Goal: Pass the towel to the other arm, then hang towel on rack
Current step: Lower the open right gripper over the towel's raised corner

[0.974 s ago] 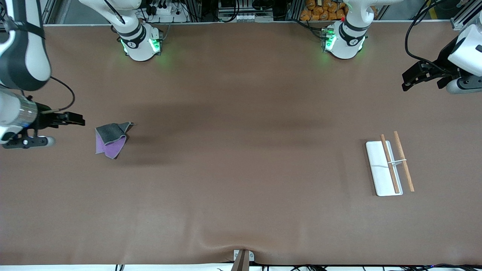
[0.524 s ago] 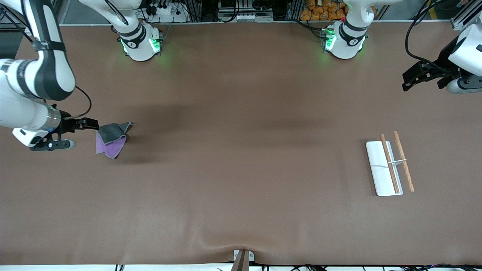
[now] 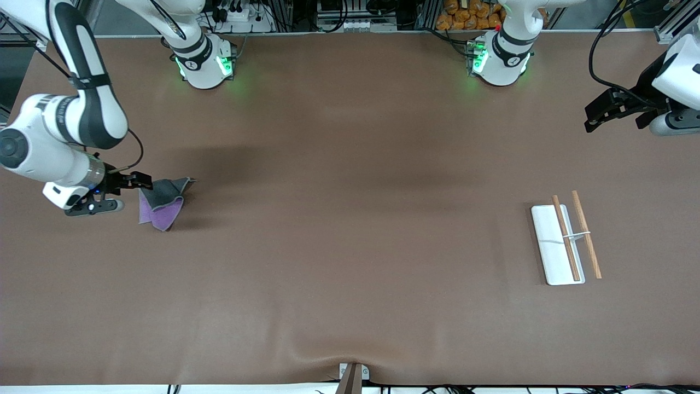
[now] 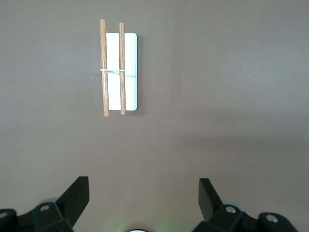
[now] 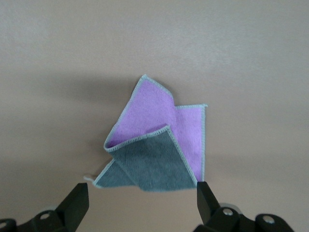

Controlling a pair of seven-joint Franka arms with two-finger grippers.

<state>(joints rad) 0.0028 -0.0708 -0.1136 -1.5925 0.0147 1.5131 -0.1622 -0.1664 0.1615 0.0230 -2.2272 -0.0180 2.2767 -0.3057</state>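
The towel lies folded on the table at the right arm's end, dark grey over purple; it also shows in the right wrist view. My right gripper is open and empty, still above the towel's grey edge, the fingers wide apart well clear of the cloth. The rack, a white plate with two brown rods and a white crosspiece, lies at the left arm's end; it also shows in the left wrist view. My left gripper is open and empty, waiting up over the table's edge at the left arm's end.
The brown table is bare between towel and rack. A small clamp sits at the table's edge nearest the front camera.
My right gripper has moved across to the towel's edge and come lower. The towel, the rack and the left arm have not moved.
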